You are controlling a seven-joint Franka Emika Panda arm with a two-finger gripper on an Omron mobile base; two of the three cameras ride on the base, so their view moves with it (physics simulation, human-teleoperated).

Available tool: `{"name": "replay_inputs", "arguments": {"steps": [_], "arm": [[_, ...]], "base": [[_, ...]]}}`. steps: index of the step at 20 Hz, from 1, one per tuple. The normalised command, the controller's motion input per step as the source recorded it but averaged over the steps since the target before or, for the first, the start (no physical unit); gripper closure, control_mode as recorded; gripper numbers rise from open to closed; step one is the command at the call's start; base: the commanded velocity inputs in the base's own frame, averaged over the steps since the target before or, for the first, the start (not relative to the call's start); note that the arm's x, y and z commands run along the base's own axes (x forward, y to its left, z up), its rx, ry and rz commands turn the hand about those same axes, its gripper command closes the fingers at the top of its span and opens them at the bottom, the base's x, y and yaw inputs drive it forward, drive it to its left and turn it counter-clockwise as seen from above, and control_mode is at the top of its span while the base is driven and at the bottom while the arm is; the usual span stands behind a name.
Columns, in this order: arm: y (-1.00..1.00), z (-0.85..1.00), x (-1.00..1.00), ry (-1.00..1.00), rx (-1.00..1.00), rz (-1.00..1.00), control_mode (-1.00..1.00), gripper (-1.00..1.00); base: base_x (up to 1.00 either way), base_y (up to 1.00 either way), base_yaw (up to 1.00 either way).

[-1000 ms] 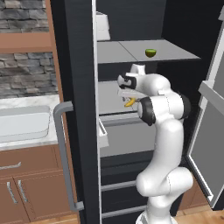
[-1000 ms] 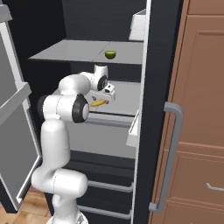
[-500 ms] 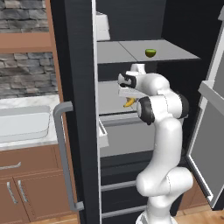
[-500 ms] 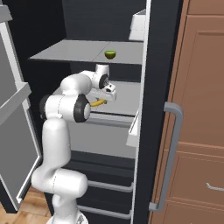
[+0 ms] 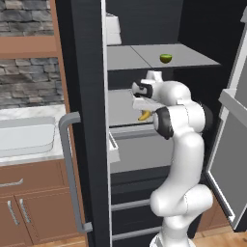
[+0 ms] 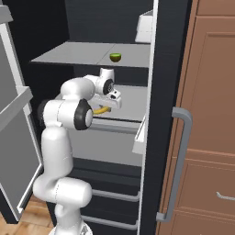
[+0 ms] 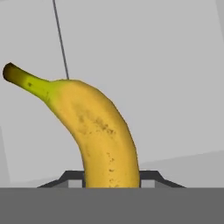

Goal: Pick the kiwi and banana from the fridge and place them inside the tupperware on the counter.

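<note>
Left base view, from left to right. The table (image 5: 29, 157), a white marble-patterned top, runs along the left edge over brown wooden cabinets (image 5: 34, 207). A pale, shallow rectangular container (image 5: 24, 137) lies on it; it appears to be the tupperware. Next comes the open fridge (image 5: 87, 96), with its black door edge and a long grey bar handle (image 5: 72, 173). Inside, the upper shelf (image 5: 144, 57) carries the kiwi (image 5: 166, 58), which sits well apart from the arm. Below it, the claw (image 5: 143, 110) reaches over the middle shelf (image 5: 120, 108). The banana (image 5: 144, 116) shows as a yellow curve directly under the hand, just above the shelf surface.

Right base view, from left to right. The open left door of the fridge stands at the left edge. The white arm rises from the lower left. The claw (image 6: 109, 106) points toward the middle shelf, and the banana (image 6: 102, 110) shows beneath the hand. The kiwi (image 6: 115, 57) rests on the upper shelf above and slightly right of the hand.

Hand view. The banana (image 7: 96, 131) stands between the two dark fingertips (image 7: 151, 177). Its lower end sits between them, and its dark stem tip points to the upper left. The claw is narrowed onto the banana, gripping its lower part. The pale grey shelf surface lies behind it.
</note>
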Motion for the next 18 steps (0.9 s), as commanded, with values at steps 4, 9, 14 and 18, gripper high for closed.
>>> {"name": "replay_inputs", "arguments": {"steps": [4, 9, 14, 18], "arm": [[0.0, 0.02, -0.67, 0.0, 0.0, -0.13, -1.0, 1.0], [0.0, 0.2, -0.76, -0.13, -0.01, -0.14, -1.0, 1.0], [0.0, 0.47, -0.73, -0.02, 0.0, -0.01, -1.0, 1.0], [0.0, 0.6, -0.61, 0.01, -0.03, 0.0, -1.0, 1.0]], "base": [[0.0, 0.0, 0.0], [0.0, 0.0, 0.0], [0.0, 0.0, 0.0], [0.0, 0.0, 0.0]]}}
